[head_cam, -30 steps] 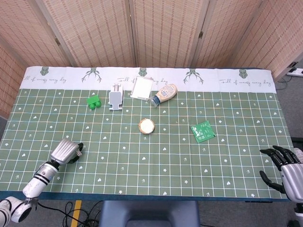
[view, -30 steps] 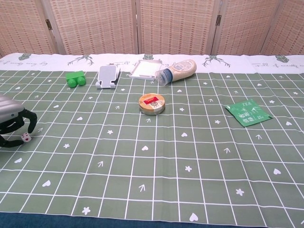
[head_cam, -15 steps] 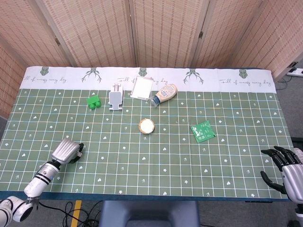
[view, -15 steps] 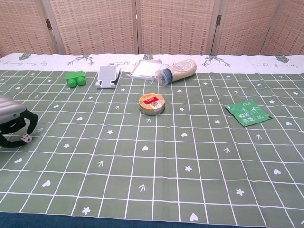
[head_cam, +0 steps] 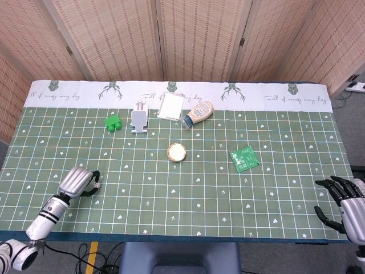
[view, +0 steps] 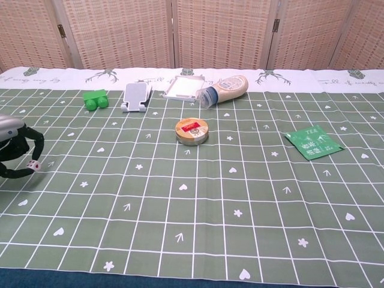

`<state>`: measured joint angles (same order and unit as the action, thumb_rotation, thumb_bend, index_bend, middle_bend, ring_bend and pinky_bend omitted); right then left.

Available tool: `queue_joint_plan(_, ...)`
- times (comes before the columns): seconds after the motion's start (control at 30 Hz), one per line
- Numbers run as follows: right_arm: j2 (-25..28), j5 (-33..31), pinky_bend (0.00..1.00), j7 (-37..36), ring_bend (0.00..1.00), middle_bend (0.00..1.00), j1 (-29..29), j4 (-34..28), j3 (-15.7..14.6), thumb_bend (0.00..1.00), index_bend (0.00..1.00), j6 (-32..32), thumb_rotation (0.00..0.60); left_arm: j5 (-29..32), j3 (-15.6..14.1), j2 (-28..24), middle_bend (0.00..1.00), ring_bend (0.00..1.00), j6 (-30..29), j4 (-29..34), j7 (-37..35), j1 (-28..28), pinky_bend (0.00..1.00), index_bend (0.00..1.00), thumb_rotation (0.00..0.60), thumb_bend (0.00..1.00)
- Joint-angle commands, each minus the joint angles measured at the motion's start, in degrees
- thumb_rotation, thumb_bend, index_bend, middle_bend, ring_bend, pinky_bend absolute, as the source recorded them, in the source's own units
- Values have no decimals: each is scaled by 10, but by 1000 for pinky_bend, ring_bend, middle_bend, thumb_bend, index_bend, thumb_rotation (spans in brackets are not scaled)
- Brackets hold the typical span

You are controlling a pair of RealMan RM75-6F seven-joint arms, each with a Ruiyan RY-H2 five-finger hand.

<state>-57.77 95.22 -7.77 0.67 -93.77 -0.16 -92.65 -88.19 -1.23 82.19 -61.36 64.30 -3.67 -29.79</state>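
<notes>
My left hand point(head_cam: 76, 181) is over the table's front left part, at the left edge of the chest view point(view: 14, 146). Its fingers curl downward and pinch a small white die with red dots point(view: 34, 166), which barely shows beside the fingertips in the head view point(head_cam: 98, 184). The die looks slightly raised off the green cloth. My right hand point(head_cam: 344, 201) hangs off the front right corner of the table with its fingers spread and nothing in them; the chest view does not show it.
A round tin point(head_cam: 176, 152) sits mid-table. Along the back lie a green toy block point(head_cam: 113, 122), a phone stand point(head_cam: 138, 117), a white box point(head_cam: 170, 105) and a sauce bottle on its side point(head_cam: 198, 113). A green tea packet point(head_cam: 244, 158) lies to the right.
My left hand has drawn a little to the left and lifted slightly, bringing the die up with it. The right hand has hardly moved.
</notes>
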Motion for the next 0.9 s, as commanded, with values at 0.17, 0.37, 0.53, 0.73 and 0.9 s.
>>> queue_joint_plan(0.17, -2, -3, 210, -7, 191, 302, -1, 6, 1, 249, 277, 3, 600, 9, 29, -52, 894, 763, -46, 95, -34, 7, 801, 624, 600, 427)
queue_joint_plan(0.37, -3, 2, 210, -5, 191, 303, -3, 5, 2, 249, 277, 1, 600, -2, 113, -80, 713, 631, -210, 199, -121, 32, 835, 257, 600, 382)
queue_joint_plan(0.53, -8, -1, 210, -10, 191, 302, -3, 11, 1, 249, 277, 4, 600, 3, 114, -140, 515, 502, -187, 282, -71, 32, 812, 110, 600, 310)
queue_joint_plan(0.73, -6, -1, 210, -18, 191, 302, 0, 18, 1, 249, 277, -2, 600, 21, 93, -167, 507, 483, -148, 303, -33, 37, 799, 133, 600, 309)
queue_joint_plan(0.9, 0, 1, 210, -18, 191, 302, -1, 16, 2, 249, 277, -4, 600, 38, 83, -182, 508, 466, -139, 314, -8, 49, 763, 170, 600, 309)
